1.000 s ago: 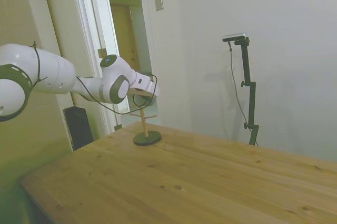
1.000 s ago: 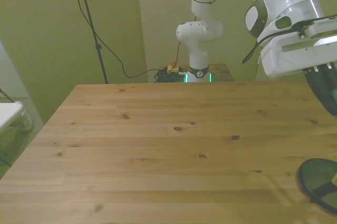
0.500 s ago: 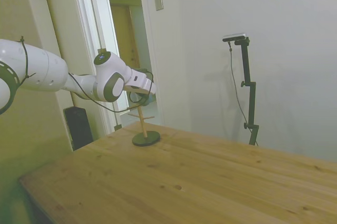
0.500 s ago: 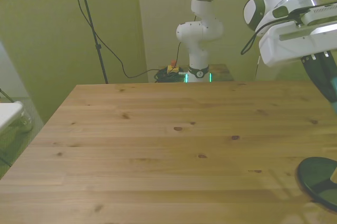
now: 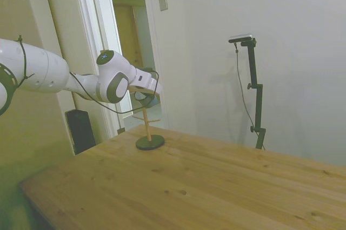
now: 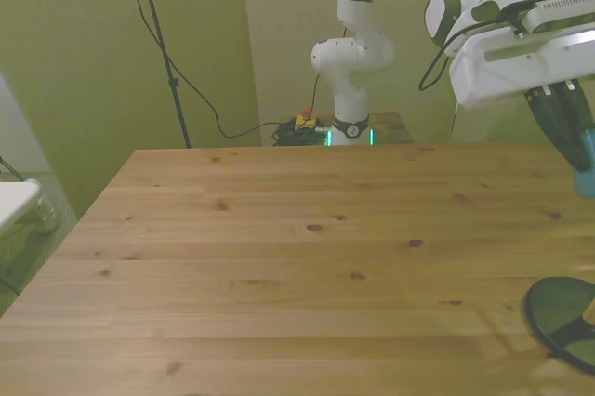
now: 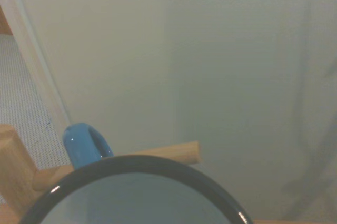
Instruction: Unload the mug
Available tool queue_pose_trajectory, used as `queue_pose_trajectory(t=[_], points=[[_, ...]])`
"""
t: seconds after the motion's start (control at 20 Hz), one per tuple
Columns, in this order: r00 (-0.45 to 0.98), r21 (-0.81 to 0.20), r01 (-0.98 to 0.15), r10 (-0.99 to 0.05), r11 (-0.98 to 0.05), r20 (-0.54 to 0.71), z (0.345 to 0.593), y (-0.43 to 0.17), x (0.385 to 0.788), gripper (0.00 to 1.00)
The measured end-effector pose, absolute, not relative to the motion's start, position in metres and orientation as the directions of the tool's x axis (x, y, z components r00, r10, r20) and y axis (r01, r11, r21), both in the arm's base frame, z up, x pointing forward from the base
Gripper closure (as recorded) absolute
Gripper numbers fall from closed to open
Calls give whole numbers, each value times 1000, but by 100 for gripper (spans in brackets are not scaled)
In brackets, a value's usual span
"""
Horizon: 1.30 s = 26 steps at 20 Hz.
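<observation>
The light-blue mug [image 7: 134, 197] fills the near part of the wrist view, showing its dark rim, pale inside and blue handle [image 7: 83, 144]. The handle sits beside a wooden peg [image 7: 168, 153] of the mug stand. My gripper [image 6: 569, 136] is at the front view's right edge, shut on the mug [image 6: 586, 150], of which only a blue sliver shows. In the side view, the gripper [image 5: 145, 97] hangs at the top of the stand's thin wooden post [image 5: 146, 126]. The post rises from a dark round base [image 5: 150, 142], also seen as the base [image 6: 561, 314] below the gripper.
The wooden table [image 5: 216, 187] stretches wide to the side view's right of the stand. The stand is near the table's corner, close to an open doorway [image 5: 127, 41]. A white object [image 6: 14, 201] sits off the table at the front view's left edge.
The gripper has risen a little with the mug's blue part moving up with it; the arm's wrist has shifted slightly. The stand has not moved.
</observation>
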<state>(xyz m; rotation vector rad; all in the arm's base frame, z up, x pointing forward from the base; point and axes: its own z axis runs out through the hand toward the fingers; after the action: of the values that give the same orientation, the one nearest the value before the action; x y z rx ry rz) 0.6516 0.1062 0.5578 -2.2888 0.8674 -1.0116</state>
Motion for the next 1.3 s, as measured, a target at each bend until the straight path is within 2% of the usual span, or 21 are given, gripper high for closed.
queue_pose_trajectory(t=[0.35, 0.65, 0.85, 1.1, 1.3], points=[[504, -653, -367, -732, -663, 459, 561, 92, 653, 100], [422, -690, -421, -801, -588, 425, 571, 38, 653, 100], [368, -699, -470, -839, -539, 401, 577, -6, 637, 100], [323, -634, -605, -877, -481, 356, 569, -80, 597, 100], [348, -488, -747, -891, -452, 293, 545, -120, 578, 100]])
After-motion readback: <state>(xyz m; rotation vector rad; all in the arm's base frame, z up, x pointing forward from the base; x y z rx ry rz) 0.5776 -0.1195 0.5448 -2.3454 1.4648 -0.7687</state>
